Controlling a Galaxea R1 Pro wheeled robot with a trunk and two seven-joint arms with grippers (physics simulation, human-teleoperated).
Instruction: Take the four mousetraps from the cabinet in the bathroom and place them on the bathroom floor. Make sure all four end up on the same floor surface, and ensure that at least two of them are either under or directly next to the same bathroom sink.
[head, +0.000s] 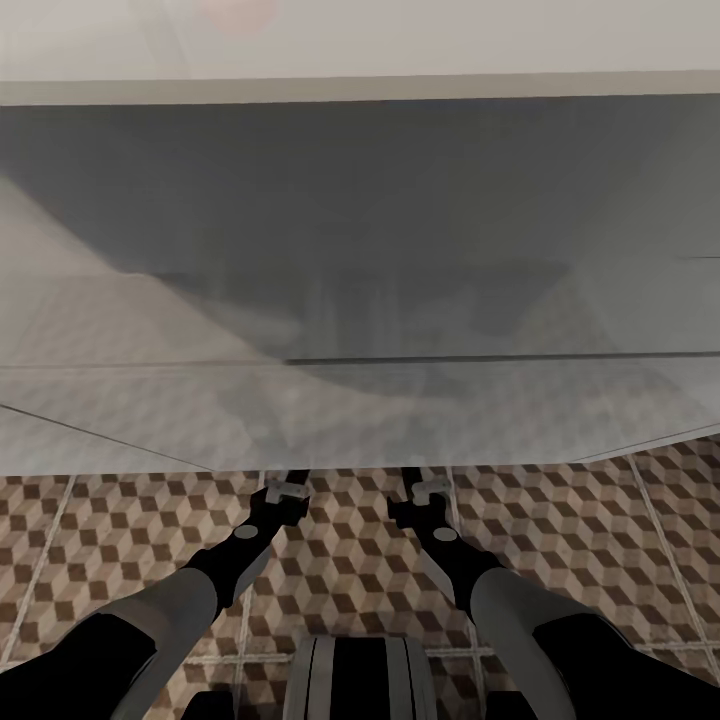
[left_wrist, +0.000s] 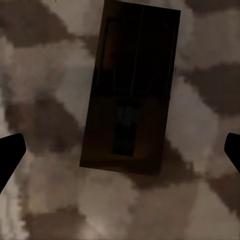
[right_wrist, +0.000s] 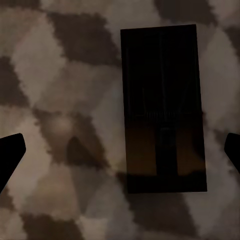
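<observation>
Left tool (left_wrist: 120, 150): spread, mousetrap (left_wrist: 131, 87) lying ahead between fingertips on bathroom floor (left_wrist: 45, 100).
Right tool (right_wrist: 120, 150): spread, second mousetrap (right_wrist: 163, 107) ahead.

Head camera looks steeply down over both arms; wrist cameras hover close above the bathroom floor (head: 360, 560) — tiles shared by all.

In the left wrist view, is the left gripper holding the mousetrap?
No, the mousetrap lies flat on the tiled floor, and the open fingers do not touch it.
</observation>
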